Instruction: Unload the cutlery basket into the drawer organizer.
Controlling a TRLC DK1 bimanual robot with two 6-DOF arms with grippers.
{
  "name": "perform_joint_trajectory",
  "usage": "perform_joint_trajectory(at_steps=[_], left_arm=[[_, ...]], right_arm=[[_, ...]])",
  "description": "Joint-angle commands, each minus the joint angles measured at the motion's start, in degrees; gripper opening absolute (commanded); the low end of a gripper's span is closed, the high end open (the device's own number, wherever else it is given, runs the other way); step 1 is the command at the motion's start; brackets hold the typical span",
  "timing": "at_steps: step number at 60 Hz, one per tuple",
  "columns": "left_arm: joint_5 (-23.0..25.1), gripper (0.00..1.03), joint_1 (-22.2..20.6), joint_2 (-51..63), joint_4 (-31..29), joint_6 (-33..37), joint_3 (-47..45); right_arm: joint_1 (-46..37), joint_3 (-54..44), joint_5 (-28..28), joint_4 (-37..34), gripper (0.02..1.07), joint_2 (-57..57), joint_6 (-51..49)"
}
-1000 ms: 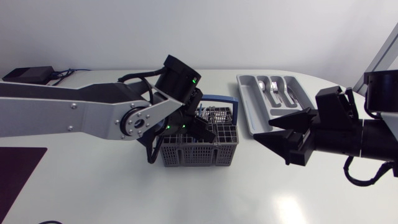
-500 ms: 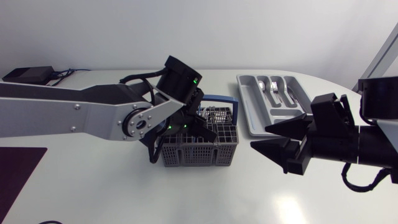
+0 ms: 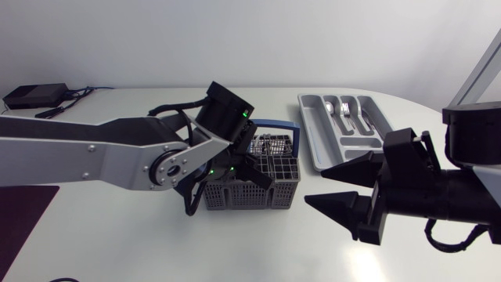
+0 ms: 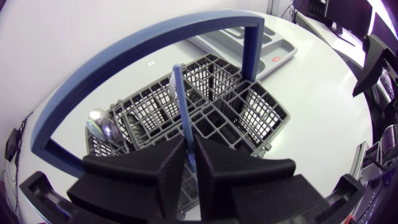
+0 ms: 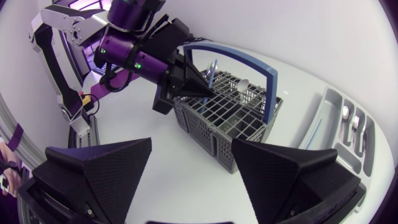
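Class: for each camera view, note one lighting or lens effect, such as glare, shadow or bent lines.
Head view: soft glare on the table near the right hand; shadow by the basket. Left wrist view: basket grid splays around the blue-handled utensil in the left hand. Right wrist view: the straight organizer looks bowed.

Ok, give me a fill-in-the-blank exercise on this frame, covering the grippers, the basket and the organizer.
1. The left gripper is shut on a utensil whose handle is coloured ___.
2. The right gripper is ___ and empty.
3. By the robot's own sides, the drawer organizer lies to the ___ of the cutlery basket.
Missing words: blue; open; right.
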Motion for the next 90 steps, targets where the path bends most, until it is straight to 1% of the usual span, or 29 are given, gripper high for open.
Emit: perform_joint_trajectory(at_steps=[1,16,25,27,31,37,44,48,50,68,82,90], left_arm=[[-0.5,0.18,-0.4,-3.3,0.6,-0.3,-1.7],[-0.6,0.18,-0.3,-8.2,2.4,0.9,-3.3],[-0.5,0.19,0.0,-6.7,2.0,1.3,-3.0],[-0.5,0.21,0.2,-6.3,1.7,1.3,-2.7],[-0.5,0.37,0.3,-5.4,1.6,1.0,-2.8],[-0.5,0.50,0.3,-3.7,1.9,0.8,-3.1],[-0.5,0.57,0.2,-2.3,2.0,0.1,-2.6],[-0.6,0.58,0.2,-1.7,1.9,0.0,-2.0],[-0.6,0.60,0.2,-1.5,1.8,-0.2,-1.7],[-1.2,0.58,0.3,-0.1,1.5,-0.6,-0.3],[-1.2,0.25,0.1,0.6,2.8,-1.0,0.0],[-1.2,0.23,0.0,1.4,3.3,-1.0,0.5]], right_arm=[[1.4,-1.2,0.5,0.1,0.95,-0.3,-1.1],[4.5,-1.0,2.1,1.4,0.95,1.2,-1.2],[4.8,-1.4,2.7,1.9,0.95,1.6,-1.3],[4.8,-1.5,2.8,2.0,0.95,1.6,-1.3],[4.8,-1.8,2.9,2.0,0.95,1.7,-1.4],[4.8,-2.0,2.9,2.0,0.95,1.6,-1.4],[4.8,-2.1,2.9,2.0,0.95,1.6,-1.4],[4.8,-2.1,2.9,2.0,0.95,1.5,-1.4],[4.8,-2.2,2.9,2.0,0.95,1.5,-1.4],[4.8,-2.3,2.9,2.2,0.95,1.6,-1.5],[4.8,-2.4,3.1,3.3,0.95,3.0,-1.7],[4.4,-2.4,3.1,3.4,0.95,3.8,-2.1]])
